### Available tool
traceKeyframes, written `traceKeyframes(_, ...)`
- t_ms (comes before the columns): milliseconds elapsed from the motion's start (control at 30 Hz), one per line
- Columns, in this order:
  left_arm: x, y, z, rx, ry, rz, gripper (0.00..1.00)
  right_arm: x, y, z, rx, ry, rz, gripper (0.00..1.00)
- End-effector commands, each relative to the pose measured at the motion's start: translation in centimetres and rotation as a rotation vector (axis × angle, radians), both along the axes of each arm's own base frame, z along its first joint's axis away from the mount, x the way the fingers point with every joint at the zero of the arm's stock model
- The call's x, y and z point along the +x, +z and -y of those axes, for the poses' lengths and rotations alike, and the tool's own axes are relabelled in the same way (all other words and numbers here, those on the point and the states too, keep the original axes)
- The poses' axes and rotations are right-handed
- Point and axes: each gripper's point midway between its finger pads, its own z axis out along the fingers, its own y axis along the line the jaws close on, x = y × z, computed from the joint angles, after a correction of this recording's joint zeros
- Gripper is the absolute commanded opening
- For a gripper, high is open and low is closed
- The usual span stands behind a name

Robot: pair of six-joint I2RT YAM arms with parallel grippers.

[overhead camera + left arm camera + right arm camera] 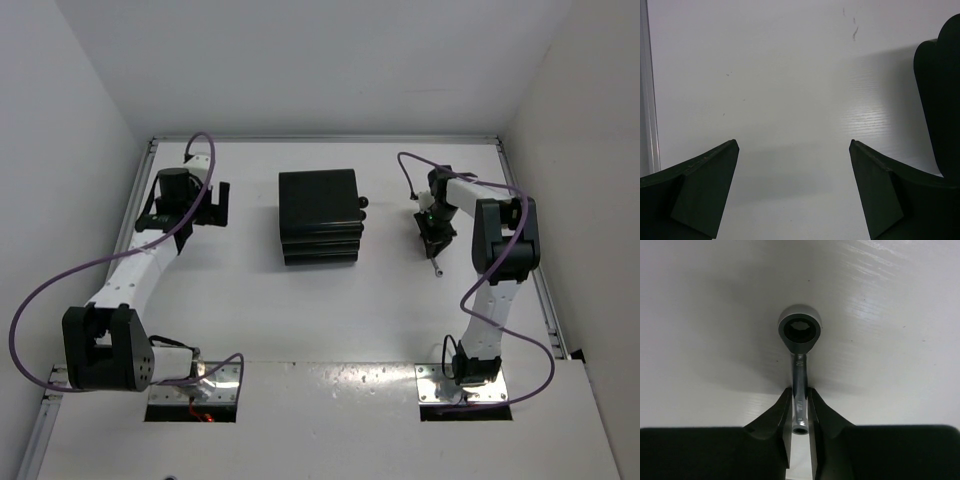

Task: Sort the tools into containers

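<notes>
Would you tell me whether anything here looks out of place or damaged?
Nothing stands out. The cabinet sits upright, and the right gripper pinches the wrench squarely by its shaft; no spills or damage show.

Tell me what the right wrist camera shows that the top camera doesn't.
Only the right wrist view: the ring end of the wrench with its notched opening, and the right jaws pinching the shank. Only the top view: the black cabinet and the left arm. Both: the wrench and the white table.
</notes>
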Motion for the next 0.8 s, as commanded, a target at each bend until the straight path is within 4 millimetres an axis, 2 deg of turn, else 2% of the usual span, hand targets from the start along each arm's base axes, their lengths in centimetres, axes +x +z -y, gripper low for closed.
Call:
traceKeyframes(0, 0.3, 1.8, -0.3, -0.009, -0.001, 0.066, 1.0, -0.3, -1.8, 0.6, -0.028, -0.006, -0.021, 0.16)
traceKeyframes(267, 0.2, 2.5, -0.1, -0.015, -0.01, 0.084, 1.0, -1.0, -2.2, 0.4, -0.019, -0.006, -0.059, 0.0)
traceKeyframes(300, 0.2, 2.5, -0.1, -0.015, -0.01, 0.084, 1.0, -0.4, -1.5, 0.1, -0.002, -0.006, -0.034, 0.0)
traceKeyframes(367, 0.1, 2.8, 0.1, -0.027, -0.014, 0.093, 1.0, -0.5, -0.7, -0.2, 0.014, -0.006, -0.028, 0.0)
traceKeyframes(400, 0.1, 2.8, 0.1, -0.027, -0.014, 0.093, 1.0, 0.3, 0.5, -0.4, 0.028, -0.005, 0.013, 0.0)
traceKeyframes(533, 0.1, 2.8, 0.3, -0.04, -0.017, 0.093, 1.0, 0.4, 3.4, -1.2, 0.073, -0.003, 0.043, 0.0)
traceKeyframes(567, 0.1, 2.8, 0.3, -0.04, -0.017, 0.093, 1.0, 1.1, 4.8, -1.5, 0.089, 0.0, 0.081, 0.0)
traceKeyframes(767, 0.1, 2.8, 0.5, -0.052, -0.02, 0.092, 1.0, 1.6, 9.9, -2.0, 0.12, 0.006, 0.146, 0.0)
